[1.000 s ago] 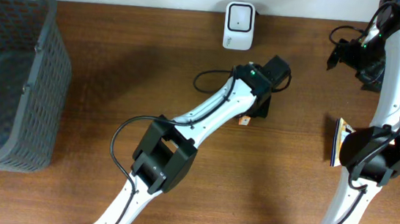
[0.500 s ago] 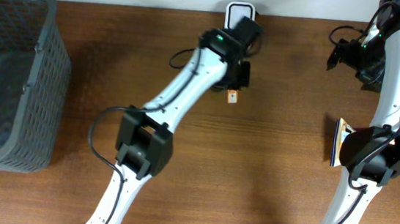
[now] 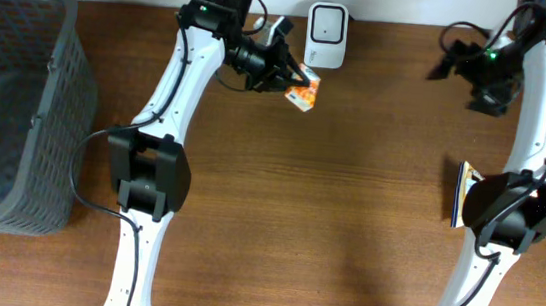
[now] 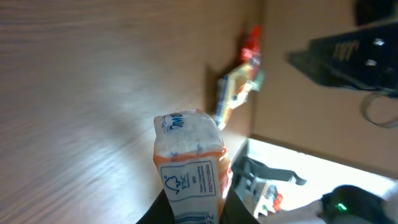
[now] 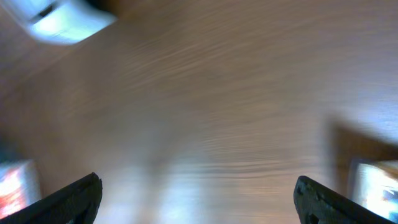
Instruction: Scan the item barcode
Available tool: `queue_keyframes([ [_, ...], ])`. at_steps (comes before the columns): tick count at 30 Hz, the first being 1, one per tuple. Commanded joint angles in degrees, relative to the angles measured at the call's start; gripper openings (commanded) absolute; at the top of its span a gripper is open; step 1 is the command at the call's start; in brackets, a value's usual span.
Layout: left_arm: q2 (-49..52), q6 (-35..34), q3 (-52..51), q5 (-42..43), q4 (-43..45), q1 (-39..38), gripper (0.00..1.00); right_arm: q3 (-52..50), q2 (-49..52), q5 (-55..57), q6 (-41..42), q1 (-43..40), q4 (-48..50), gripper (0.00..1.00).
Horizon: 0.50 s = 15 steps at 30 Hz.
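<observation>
**Packet lifted beside the scanner, barcode not yet presented**

Overhead: the left arm (image 3: 174, 83) stretches to the far edge of the tabletop (image 3: 346, 230), to the right of the basket (image 3: 17, 98), with its wrist bent to the right. The left fingers (image 3: 281, 73) are clenched on a small packet (image 3: 302, 96). The packet is held near the scanner (image 3: 327, 22), just to the left of it and a little nearer the robot. I judge this to be the presenting step. The next move calls for turning the packet so that its barcode faces the scanner window, then bringing it closer. The right arm (image 3: 534, 98) is raised at the far right, with a second packet (image 3: 462, 191) lying under it.

Left wrist: the packet fills the centre, pinched at its lower end between the dark fingers. An orange-and-white printed face is turned to the camera, and no barcode can be made out on it.

Right wrist: the right fingers (image 5: 74, 196) are spread wide with nothing between them, hanging over bare wood. The scanner is a blur in the upper left corner.
</observation>
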Motion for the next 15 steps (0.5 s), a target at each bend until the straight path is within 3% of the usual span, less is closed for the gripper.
queue_keyframes([
  [1, 0.07, 2.38, 1.51, 9.25, 3.69, -0.37, 0.15, -4.5, 1.44, -19.82, -6.6, 3.98, 1.46, 0.98],
  [8, 0.07, 1.51, 1.51, 10.71, 11.3, -0.07, 0.17, -11.69, 1.44, -41.07, -6.54, 5.95, 10.34, 0.99],
  [11, 0.07, 1.46, 1.51, 10.71, 11.45, -0.26, 0.17, -12.17, 1.44, -43.52, -6.43, 6.1, 11.76, 0.99],
  [15, 0.07, -1.97, 1.51, 10.71, 14.14, -0.26, 0.17, -12.17, 1.44, -43.69, -3.23, 6.58, 12.79, 0.92],
])
